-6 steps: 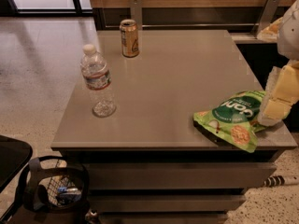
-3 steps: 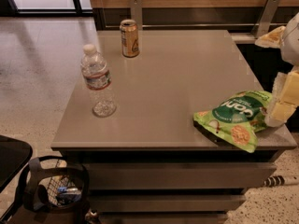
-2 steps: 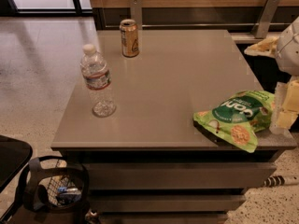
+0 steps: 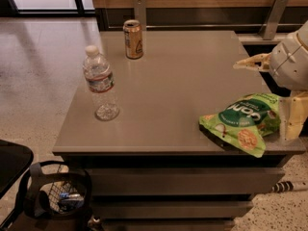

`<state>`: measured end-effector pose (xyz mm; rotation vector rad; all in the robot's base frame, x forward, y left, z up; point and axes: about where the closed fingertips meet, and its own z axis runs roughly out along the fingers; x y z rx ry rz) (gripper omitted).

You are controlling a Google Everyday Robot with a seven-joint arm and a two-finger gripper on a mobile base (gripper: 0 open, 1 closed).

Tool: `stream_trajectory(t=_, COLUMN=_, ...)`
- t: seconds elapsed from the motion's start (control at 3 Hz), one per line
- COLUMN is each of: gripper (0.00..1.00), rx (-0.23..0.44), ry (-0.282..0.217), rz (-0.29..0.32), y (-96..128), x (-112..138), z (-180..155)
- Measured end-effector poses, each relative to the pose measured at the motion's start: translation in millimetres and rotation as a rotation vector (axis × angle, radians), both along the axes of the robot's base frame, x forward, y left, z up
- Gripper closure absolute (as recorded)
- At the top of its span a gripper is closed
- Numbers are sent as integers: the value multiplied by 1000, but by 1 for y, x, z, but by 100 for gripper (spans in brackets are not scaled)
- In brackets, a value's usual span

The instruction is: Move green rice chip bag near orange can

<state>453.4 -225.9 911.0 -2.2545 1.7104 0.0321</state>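
Note:
The green rice chip bag (image 4: 243, 121) lies flat on the grey table (image 4: 168, 85) near its front right corner, logo side up. The orange can (image 4: 133, 39) stands upright at the table's far left, well away from the bag. My gripper (image 4: 292, 117) hangs at the right edge of the view, just to the right of the bag at the table's right edge, partly cut off by the frame. The arm's white rounded body (image 4: 288, 59) is above it.
A clear plastic water bottle (image 4: 100, 83) stands at the table's left side, between the front edge and the can. A dark basket with a handle (image 4: 57, 191) sits on the floor at front left. A wooden wall with metal brackets (image 4: 139, 11) runs behind the table.
My gripper has moved down and turned, staying beside the bag's right end at the table's edge. The bag, can and bottle have not moved.

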Motion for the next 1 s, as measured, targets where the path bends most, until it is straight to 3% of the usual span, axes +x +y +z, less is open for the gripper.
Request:
stream_trajectory(t=0.33, gripper=0, rx=-43, ry=43, rz=29, y=2, x=14, z=-21)
stream_trajectory(t=1.0, gripper=0, rx=-70, ry=109, rz=-23, y=-4, x=43, z=-63)
